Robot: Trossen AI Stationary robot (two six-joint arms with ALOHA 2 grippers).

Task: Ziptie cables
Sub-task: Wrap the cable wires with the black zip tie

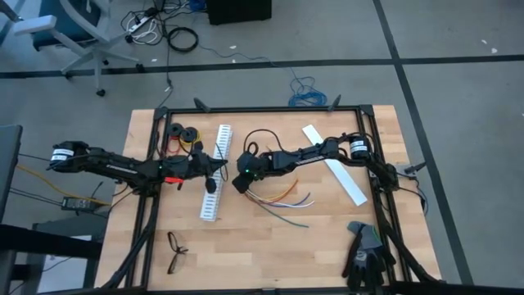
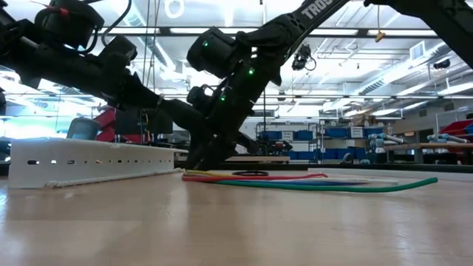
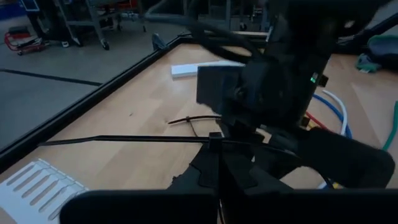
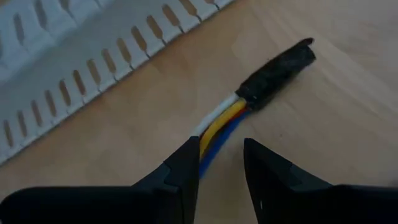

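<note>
At the far left of the high view we see the left arm reaching in across the table, its left gripper (image 1: 214,166) over the white slotted strip (image 1: 215,174), which lies lengthwise on the wood. Its fingers are fully closed, and in the left wrist view a long black ziptie (image 3: 124,140) runs across the picture and passes through them, so we take it as pinched there. A second ziptie (image 3: 194,120) lies loose on the wood beyond. Near the front edge on the left we see black eyeglasses (image 1: 175,251), and near the far edge a pair of black rolls (image 1: 184,131).

Moving to the middle, the right gripper (image 1: 241,182) sits just beside the slotted strip, low at the table. In the right wrist view its two dark fingers (image 4: 180,174) stand partly apart, with the bound end of the cables (image 4: 219,122) running in between them; white, yellow and blue wires lead out of a black wrapped tip (image 4: 277,71). We cannot tell whether the fingers actually press on the wires. From there the cables (image 1: 282,201) fan out loose on the wood toward the right.

Further right, a flat white strip (image 1: 334,164) lies at an angle under the right arm, and a dark glove (image 1: 365,256) rests at the front right corner.
</note>
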